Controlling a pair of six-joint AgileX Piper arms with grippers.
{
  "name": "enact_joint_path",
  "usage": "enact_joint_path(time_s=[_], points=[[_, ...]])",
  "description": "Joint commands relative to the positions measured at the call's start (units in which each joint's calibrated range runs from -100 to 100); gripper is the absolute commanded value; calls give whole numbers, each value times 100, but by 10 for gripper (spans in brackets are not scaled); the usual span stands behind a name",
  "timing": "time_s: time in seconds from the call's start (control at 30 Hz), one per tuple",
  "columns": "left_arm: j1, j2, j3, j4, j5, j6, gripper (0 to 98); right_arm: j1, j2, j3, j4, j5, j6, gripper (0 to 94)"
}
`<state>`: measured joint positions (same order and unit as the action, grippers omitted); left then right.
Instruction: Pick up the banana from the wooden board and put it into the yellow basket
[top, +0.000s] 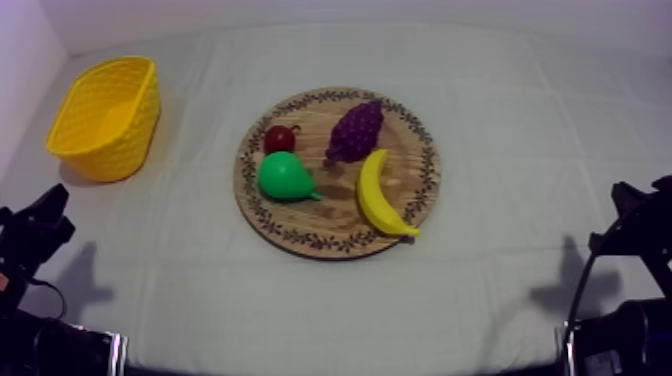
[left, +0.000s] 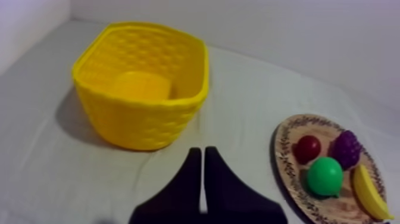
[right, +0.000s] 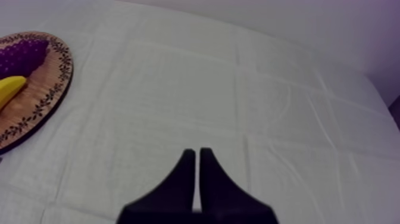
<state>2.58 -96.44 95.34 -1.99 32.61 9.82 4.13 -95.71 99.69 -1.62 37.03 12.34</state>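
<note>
The curved banana (top: 383, 195) lies on the wooden board (top: 330, 216), the empty yellow basket (top: 105, 118) well apart.

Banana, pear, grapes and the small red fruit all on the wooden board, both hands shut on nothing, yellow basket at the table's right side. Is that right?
Wrong on one point: the top view shows the yellow basket at the left side of the table. The banana, pear, grapes and small red fruit lie on the wooden board, and left hand and right hand are shut on nothing.

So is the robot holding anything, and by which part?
No, nothing is held. The left end effector and right end effector are both shut on nothing; the banana lies on the wooden board.
</note>
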Motion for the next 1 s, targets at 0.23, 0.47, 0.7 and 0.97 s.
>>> enact_joint_path(time_s=[0.23,0.47,0.7,0.97], points=[[734,1380,-1973,-41,356,646,1,1,-4,-3,-1,-2,-1,6],[1621,2494,-3590,-369,575,1268,1,1,-4,-3,-1,-2,-1,6],[2395,3606,-5028,-638,1182,1939,1,1,-4,-3,-1,-2,-1,6],[3036,5029,-6235,-643,1682,2418,1,1,-4,-3,-1,-2,-1,6]])
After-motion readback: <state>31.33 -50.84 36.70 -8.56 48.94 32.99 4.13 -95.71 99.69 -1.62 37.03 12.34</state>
